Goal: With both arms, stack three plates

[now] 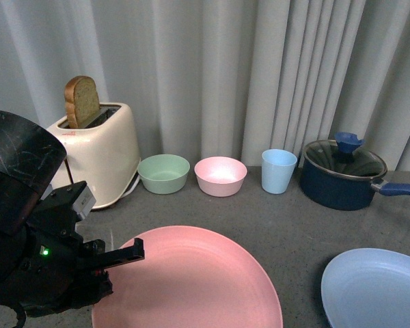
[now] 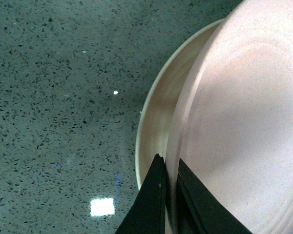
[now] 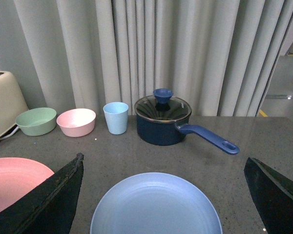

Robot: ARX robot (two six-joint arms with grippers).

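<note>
Now the left gripper (image 2: 172, 204) is pinched shut on the rim of the pink plate (image 2: 239, 126). That plate hangs over the beige plate (image 2: 158, 112), but I cannot tell if they touch. So two plates look nearly stacked. The right gripper (image 3: 163, 158) is spread wide by the blue plate (image 3: 156, 207), which lies alone on the surface (image 1: 301, 232) and is not yet stacked. Bare surface lies between the pink and blue rims. The cup (image 1: 279, 171) and pot (image 1: 342, 174) stand well back.

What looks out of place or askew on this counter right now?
Only the pink plate: pinched at its rim by the left gripper, it is off-centre over the beige plate, whose rim peeks out on one side. Nothing looks spilled or broken.
</note>
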